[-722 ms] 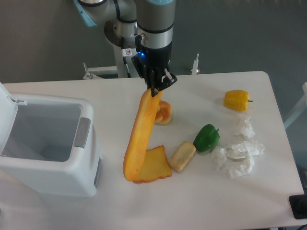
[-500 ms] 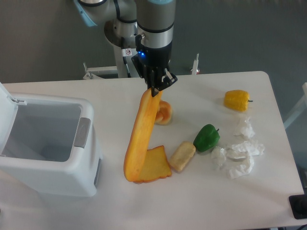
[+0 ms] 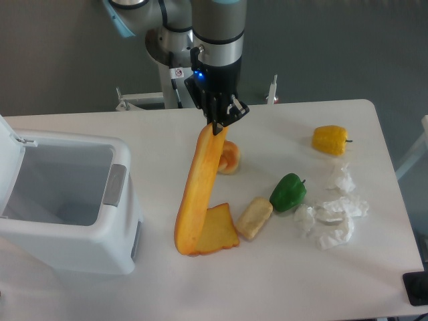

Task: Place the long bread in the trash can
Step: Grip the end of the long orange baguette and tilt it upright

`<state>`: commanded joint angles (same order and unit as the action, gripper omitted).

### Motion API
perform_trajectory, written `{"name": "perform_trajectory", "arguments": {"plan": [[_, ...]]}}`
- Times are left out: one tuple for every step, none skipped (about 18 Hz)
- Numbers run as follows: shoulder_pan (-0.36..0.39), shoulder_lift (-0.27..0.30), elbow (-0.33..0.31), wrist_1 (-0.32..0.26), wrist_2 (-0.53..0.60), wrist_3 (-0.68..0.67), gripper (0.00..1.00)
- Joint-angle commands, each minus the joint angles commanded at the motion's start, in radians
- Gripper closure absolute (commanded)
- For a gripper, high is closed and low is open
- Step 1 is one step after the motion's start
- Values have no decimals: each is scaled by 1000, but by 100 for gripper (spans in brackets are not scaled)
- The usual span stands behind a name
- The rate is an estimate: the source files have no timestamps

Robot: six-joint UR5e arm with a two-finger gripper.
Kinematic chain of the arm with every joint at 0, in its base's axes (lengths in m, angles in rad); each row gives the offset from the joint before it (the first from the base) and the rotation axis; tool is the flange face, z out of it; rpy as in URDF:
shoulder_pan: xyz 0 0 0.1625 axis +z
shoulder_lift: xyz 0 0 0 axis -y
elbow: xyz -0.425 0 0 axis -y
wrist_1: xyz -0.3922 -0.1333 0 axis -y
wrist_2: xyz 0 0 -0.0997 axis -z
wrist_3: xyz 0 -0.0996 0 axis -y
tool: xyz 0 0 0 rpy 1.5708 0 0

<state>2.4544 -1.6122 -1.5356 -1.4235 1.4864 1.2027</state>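
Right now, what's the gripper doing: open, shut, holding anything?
Gripper: shut on the top end of the long bread, which hangs nearly upright, its lower end by the toast slice.

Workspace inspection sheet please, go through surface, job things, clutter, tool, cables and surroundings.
Surface: white table, no spills seen.
Job's things: baguette hangs steeply from its top end, low end in front of the toast; whether they touch, cannot tell. Bin at left, lid open, inside looks empty.
Clutter: roll, green pepper, yellow pepper, crumpled tissues, a round orange item behind the baguette.
Tool: tool shut on the baguette's top end.
Cables: nothing seen.
Surroundings: grey wall, dark object at the lower right edge.
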Motion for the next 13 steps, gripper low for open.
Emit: {"name": "perform_trajectory", "arguments": {"plan": [[-2, -5, 11, 0, 0, -6, 100], [-2, -6, 17, 0, 0, -14, 100], [-2, -11, 21, 0, 0, -18, 100], [-2, -12, 23, -2, 0, -20, 100], [-2, -12, 23, -3, 2, -20, 100], [-2, -11, 23, -2, 2, -20, 100], [-2, -12, 23, -2, 0, -20, 100], [-2, -12, 23, -2, 0, -20, 100], [-3, -12, 23, -2, 0, -20, 100], [-2, -12, 25, 0, 0, -20, 100], [-2, -14, 28, 0, 0, -20, 100], [-2, -14, 29, 0, -2, -20, 100], [-2, -17, 29, 0, -2, -20, 100]]}}
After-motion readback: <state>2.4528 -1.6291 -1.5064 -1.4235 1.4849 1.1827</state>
